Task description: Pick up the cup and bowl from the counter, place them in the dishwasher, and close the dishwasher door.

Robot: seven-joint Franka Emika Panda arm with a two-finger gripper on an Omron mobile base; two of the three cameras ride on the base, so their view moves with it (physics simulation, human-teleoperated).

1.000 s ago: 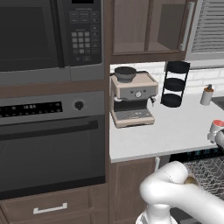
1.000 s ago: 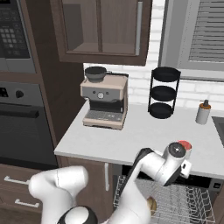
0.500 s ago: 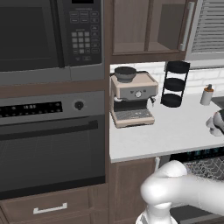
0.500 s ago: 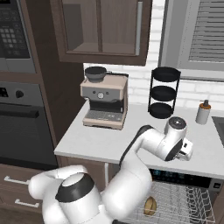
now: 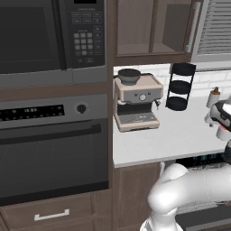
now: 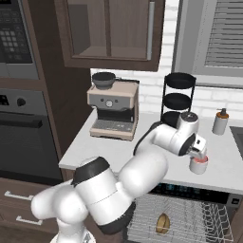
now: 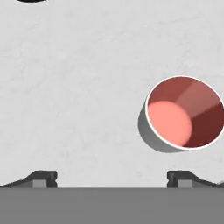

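- One cup (image 7: 183, 113) is the thing to grasp now; it stands upright on the counter (image 7: 78, 87), its open mouth facing the hand camera, lying at about three o'clock from the middle of the hand view.
- The gripper (image 7: 111, 179) hangs above the counter with its two fingers spread as wide as they go and nothing between them; the cup sits off toward the right finger rather than centred in the gap.
- From the right base view the cup (image 6: 198, 164) shows just under the hand, near the counter's front edge, above the open dishwasher (image 6: 190, 218).
- A tan bowl (image 6: 163, 223) already rests in the dishwasher's wire rack.
- By its look the cup is small, light and rigid, with a smooth, likely slippery wall and a thin rim.
- Best hold, I judge: slide the hand toward three o'clock until the cup sits midway, then pinch across the outer wall below the rim, or one finger inside and one outside.
- Risk: a lopsided close could nudge it over.
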